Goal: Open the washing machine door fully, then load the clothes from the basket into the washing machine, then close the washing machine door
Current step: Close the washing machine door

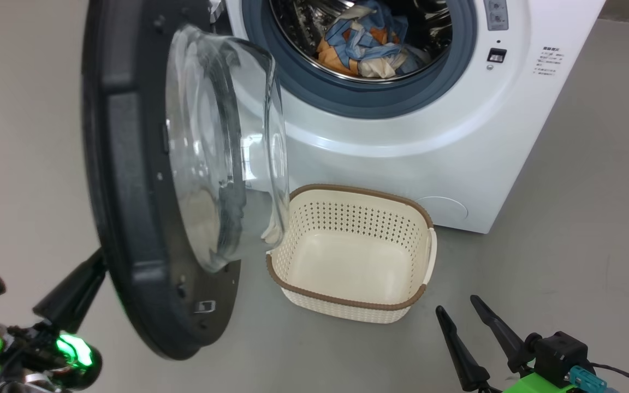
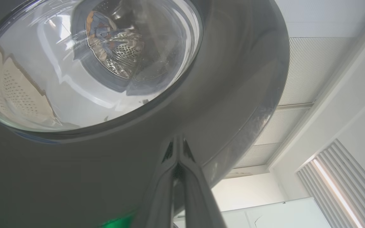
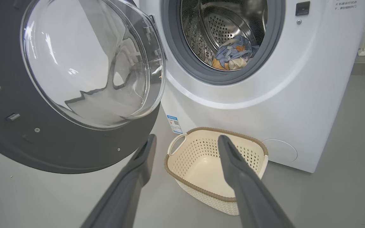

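Now the clothes (image 1: pixel 366 46) lie low inside the washing machine (image 1: pixel 402 153), and the basket (image 1: pixel 347 303) sits empty on the floor (image 1: pixel 565 273) just in front of it. So loading looks done to me, and the step in hand is closing. The washing machine door (image 1: pixel 129 164) stands wide open, out to the left of the basket. My left end effector (image 2: pixel 177 142) is pinched tight with nothing in it, its tips right at the door's outer side; I cannot tell if they touch. My right end effector (image 1: pixel 456 303) is spread wide and holds nothing, near the basket. Next, I think, the left arm must push the door round until it clicks, without bumping the basket.
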{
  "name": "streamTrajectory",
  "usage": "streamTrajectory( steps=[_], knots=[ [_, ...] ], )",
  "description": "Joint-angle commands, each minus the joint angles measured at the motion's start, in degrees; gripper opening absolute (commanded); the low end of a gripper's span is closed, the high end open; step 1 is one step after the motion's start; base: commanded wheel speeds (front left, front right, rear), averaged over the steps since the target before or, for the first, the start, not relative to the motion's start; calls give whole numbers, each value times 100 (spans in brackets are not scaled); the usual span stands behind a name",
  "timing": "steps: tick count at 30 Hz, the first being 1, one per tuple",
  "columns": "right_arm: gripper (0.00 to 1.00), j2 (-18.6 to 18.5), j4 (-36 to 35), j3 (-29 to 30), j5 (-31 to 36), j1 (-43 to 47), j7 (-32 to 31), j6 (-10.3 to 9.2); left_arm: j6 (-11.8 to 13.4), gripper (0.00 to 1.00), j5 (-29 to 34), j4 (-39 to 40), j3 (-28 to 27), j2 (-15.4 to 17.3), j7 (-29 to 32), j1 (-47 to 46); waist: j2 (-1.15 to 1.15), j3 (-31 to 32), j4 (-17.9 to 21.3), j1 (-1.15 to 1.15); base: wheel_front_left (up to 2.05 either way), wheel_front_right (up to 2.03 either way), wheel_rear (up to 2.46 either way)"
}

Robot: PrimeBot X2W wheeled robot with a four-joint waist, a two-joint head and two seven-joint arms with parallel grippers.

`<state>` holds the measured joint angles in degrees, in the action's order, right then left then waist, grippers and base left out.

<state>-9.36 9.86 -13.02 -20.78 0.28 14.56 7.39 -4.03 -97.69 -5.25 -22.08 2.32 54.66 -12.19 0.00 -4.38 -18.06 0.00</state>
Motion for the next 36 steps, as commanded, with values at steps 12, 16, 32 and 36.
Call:
streamTrajectory(
  steps=[12,16,32,36],
  knots=[
    [100,138,-136,-107,-21,20,44,10,-25,0,-400,561,1162,57,-1104,45,0,155,489,0,0,0,0],
    [100,156,-144,-108,-24,39,44,10,-118,0,-295,461,1442,56,-1408,-71,0,182,708,0,0,0,0],
    [100,121,-139,-185,-65,65,44,10,-341,0,-10,-748,2115,56,-2623,-1115,0,294,1589,0,0,0,0],
    [100,119,-140,-201,-69,60,44,10,-344,0,-9,-868,2255,56,-2918,-1375,0,285,1761,0,0,0,0]
  ],
)
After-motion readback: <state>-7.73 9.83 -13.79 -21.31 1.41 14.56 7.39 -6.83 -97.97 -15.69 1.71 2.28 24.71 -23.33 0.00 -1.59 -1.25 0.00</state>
